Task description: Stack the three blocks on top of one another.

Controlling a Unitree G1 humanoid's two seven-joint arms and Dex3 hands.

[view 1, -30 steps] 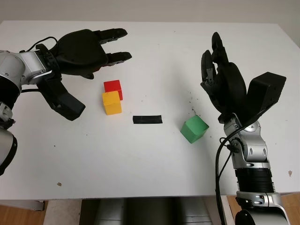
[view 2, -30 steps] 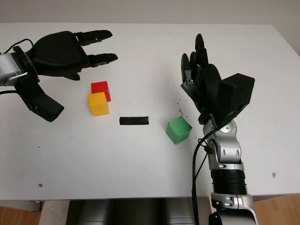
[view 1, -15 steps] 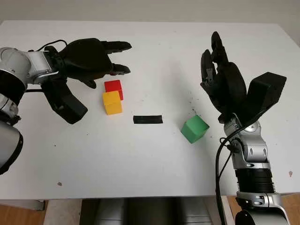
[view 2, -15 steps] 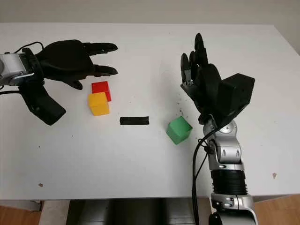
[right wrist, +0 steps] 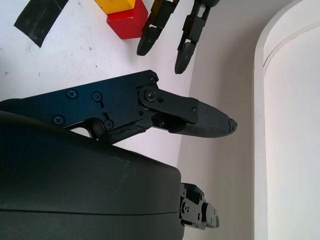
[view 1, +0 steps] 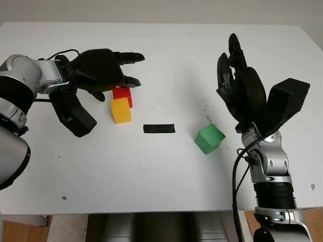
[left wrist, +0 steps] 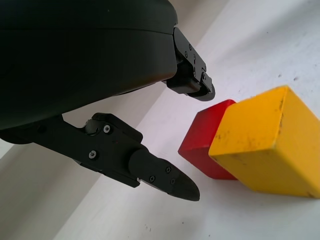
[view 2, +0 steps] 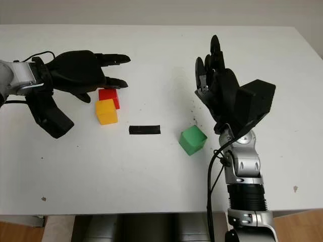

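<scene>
The red block [view 1: 121,95] sits on the white tabletop [view 1: 166,166], touching the yellow block [view 1: 120,110], which lies on its near side. The left hand [view 1: 101,73] hovers open just beside and above the red block, its fingers [view 1: 132,80] reaching past the block's far edge without touching it. The green block [view 1: 209,139] lies well right of the red one, beyond a black tape strip [view 1: 159,128]. The right hand [view 1: 239,88] is open, raised just beyond the green block.

red block [view 1: 121,94] touching yellow block [view 1: 120,110], seemingly | green block [view 1: 209,139] well apart
</scene>
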